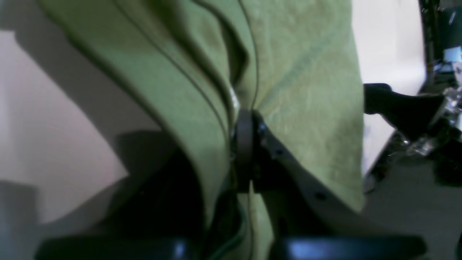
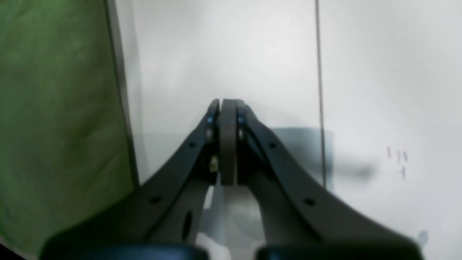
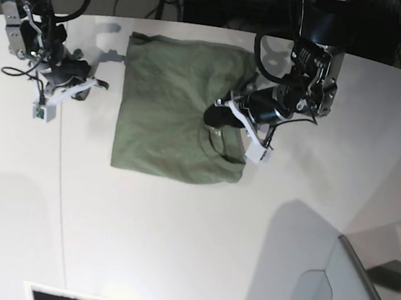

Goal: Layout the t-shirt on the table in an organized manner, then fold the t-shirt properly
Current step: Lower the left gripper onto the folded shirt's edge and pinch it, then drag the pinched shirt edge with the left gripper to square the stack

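the left gripper (image 1: 245,144) fills the foreground of the left wrist view, its dark jaws pinched together on a ridge of olive cloth, so it is clamped on the t-shirt (image 1: 303,94). folds of the fabric rise away from the pinch toward 12 o'clock and 10 o'clock, and a pale speck shows just above the fingertips. bare white table (image 1: 43,151) lies at 9 o'clock of that view.

in the right wrist view the right gripper (image 2: 227,141) has its jaws pressed flat together with nothing between them, over bare table. the shirt's straight edge sits at 9 o'clock of that gripper, apart from it, and a thin seam line (image 2: 319,90) in the tabletop runs at about 2 o'clock.

from the base view the t-shirt (image 3: 167,123) lies folded into a rough rectangle a little above the table's middle, toward 12 o'clock. the left gripper (image 3: 220,115) bites into the shirt's edge on its 3 o'clock side, near the collar curve. the right gripper (image 3: 98,83) rests just off the shirt's 9 o'clock edge, near its upper corner, not touching the cloth. the table (image 3: 174,235) stretches well past the shirt on all sides but the 12 o'clock one.
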